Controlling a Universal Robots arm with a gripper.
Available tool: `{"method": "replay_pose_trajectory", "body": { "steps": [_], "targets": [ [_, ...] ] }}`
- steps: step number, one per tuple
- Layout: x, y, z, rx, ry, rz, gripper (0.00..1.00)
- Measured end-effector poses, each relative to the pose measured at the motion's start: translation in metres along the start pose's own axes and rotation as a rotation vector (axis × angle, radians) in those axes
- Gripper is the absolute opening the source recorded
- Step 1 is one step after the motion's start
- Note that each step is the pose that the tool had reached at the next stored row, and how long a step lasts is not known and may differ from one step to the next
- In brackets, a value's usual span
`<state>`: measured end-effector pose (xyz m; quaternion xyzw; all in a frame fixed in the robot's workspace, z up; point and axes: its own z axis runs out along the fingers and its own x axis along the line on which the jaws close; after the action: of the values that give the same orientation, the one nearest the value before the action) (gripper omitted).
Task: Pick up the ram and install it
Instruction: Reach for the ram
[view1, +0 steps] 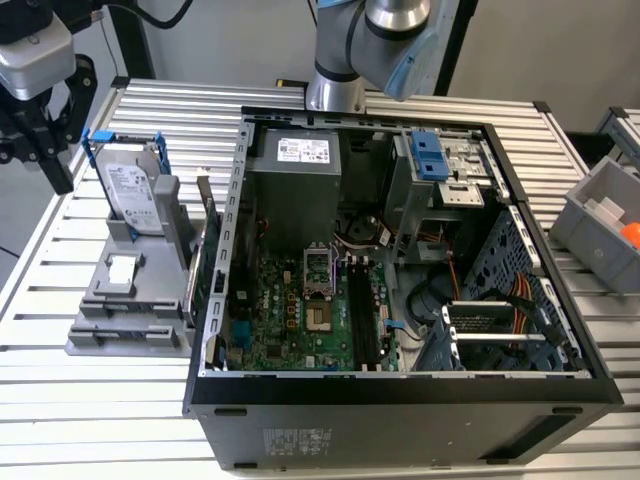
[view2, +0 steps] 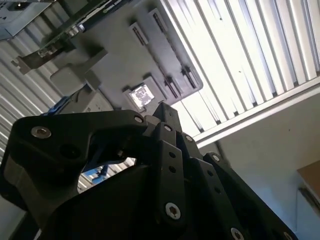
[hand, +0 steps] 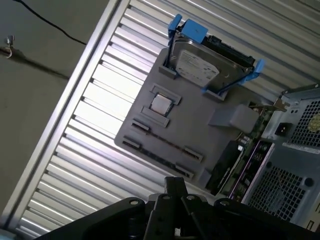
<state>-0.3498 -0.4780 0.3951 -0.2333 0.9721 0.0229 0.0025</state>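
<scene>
Gripper (hand: 175, 184) hangs over the grey holder (hand: 200, 125) — fingers together, nothing between them. Ram (hand: 225, 164) — thin sticks in the holder's long parallel slots, at the end away from the hard drive, apart from the gripper. Hard drive (hand: 205, 65) stands on the holder.

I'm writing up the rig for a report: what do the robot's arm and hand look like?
The arm is silver-grey metal in rounded cylindrical segments, with a light blue cap on one joint. The hand is matte black, built from flat linked bars studded with round silver screw heads. In the exterior view a pale grey housing sits above it.
</scene>
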Motion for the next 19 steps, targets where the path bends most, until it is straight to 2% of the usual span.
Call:
{"method": "replay_pose_trajectory", "body": {
  "steps": [8,19],
  "targets": [
    [0.0,0.0,0.0,0.0,0.0042,-0.081,0.0],
    [0.0,0.0,0.0,-0.0004,0.0077,-0.154,0.0]
  ]
}}
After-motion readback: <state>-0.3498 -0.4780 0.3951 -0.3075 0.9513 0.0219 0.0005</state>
